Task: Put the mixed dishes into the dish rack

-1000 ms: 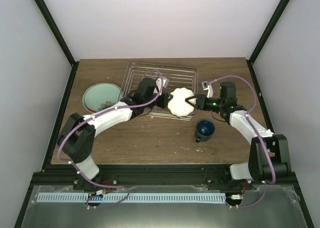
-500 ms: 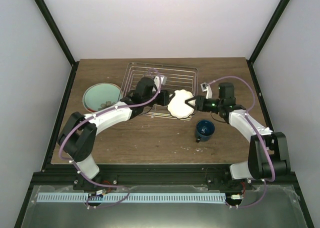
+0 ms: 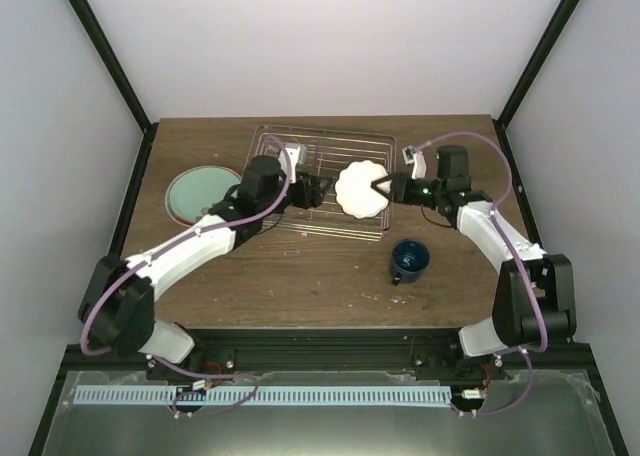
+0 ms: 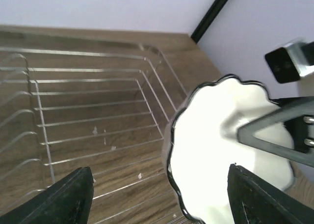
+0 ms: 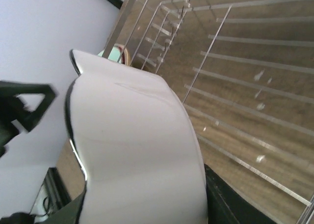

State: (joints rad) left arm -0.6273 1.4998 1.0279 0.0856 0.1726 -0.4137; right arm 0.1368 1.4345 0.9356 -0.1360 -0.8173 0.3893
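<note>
The small white scalloped dish (image 3: 362, 189) hangs tilted above the right part of the silver wire dish rack (image 3: 300, 161). My right gripper (image 3: 385, 188) is shut on the dish's right rim; in the right wrist view the dish (image 5: 132, 145) fills the space between the fingers. My left gripper (image 3: 318, 189) stands open just left of the dish and clear of it. In the left wrist view its jaws (image 4: 162, 204) are spread wide, with the dish (image 4: 216, 150) ahead on the right and the rack (image 4: 98, 101) below. A dark blue mug (image 3: 409, 259) sits on the table.
A pale-green plate (image 3: 203, 194) lies on the wooden table (image 3: 300, 286) to the left of the rack. The mug stands near the right forearm, in front of the rack's right corner. Black frame posts and white walls close in the table.
My left gripper has opened, let go of the white dish and drawn back to the left. My right gripper has carried the dish a little farther back over the rack.
</note>
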